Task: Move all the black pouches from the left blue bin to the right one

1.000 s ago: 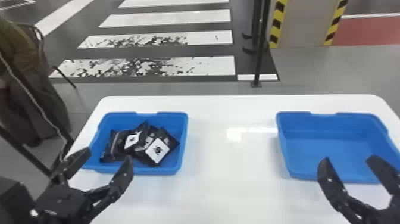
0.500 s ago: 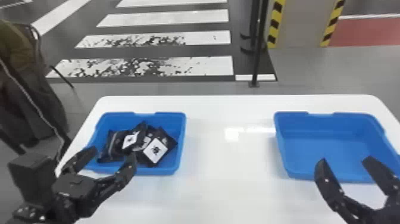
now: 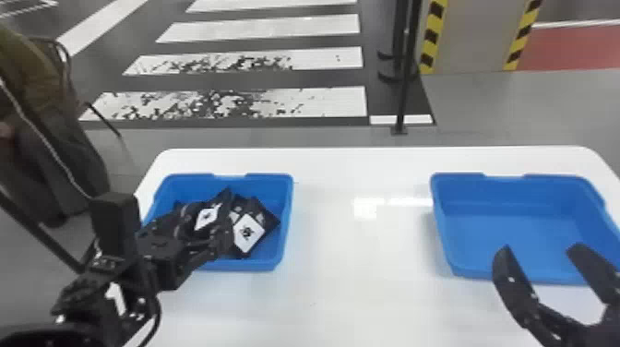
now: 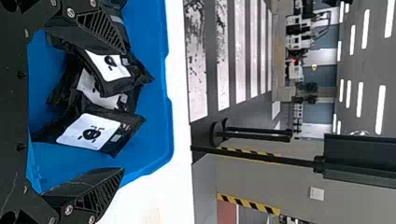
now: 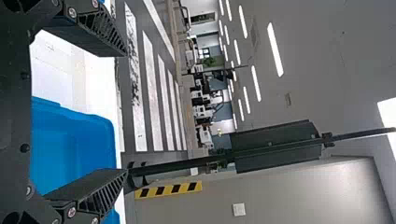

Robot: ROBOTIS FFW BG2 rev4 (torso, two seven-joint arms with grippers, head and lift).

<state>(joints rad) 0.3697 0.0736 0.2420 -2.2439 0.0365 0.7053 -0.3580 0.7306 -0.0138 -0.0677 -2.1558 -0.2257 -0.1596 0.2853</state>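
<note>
Over the left blue bin (image 3: 286, 203), my left pincer (image 3: 205, 219) hangs with its two fingers well apart. The black pouches (image 3: 247, 233) lie heaped in that bin, some with a white label facing up. In my left wrist view, one overlapping pouch (image 4: 112, 84) rests partly across a covered pouch (image 4: 100, 98), whose own label peeks out from beneath. Just beside these, between my two fingers as that view looks past them, a third pouch (image 4: 126, 133) lies with its label and dark printed mark showing. In the head view, one labelled pouch leans askew towards the right side of the bin, near a fingertip of mine; whether we touch, I cannot tell.

Well apart from there, my right pincer (image 3: 540, 249) waits above the near side of the right blue bin (image 3: 507, 176), its fingers spread too. Both bins sit on the white surface (image 3: 360, 286), with a stretch of it between them, where a patch of light shines.

Beyond the far edge I see a black post (image 3: 403, 92), the white floor stripes (image 3: 323, 104) and a grey pillar (image 3: 479, 37) with yellow and black bands along its edges.
</note>
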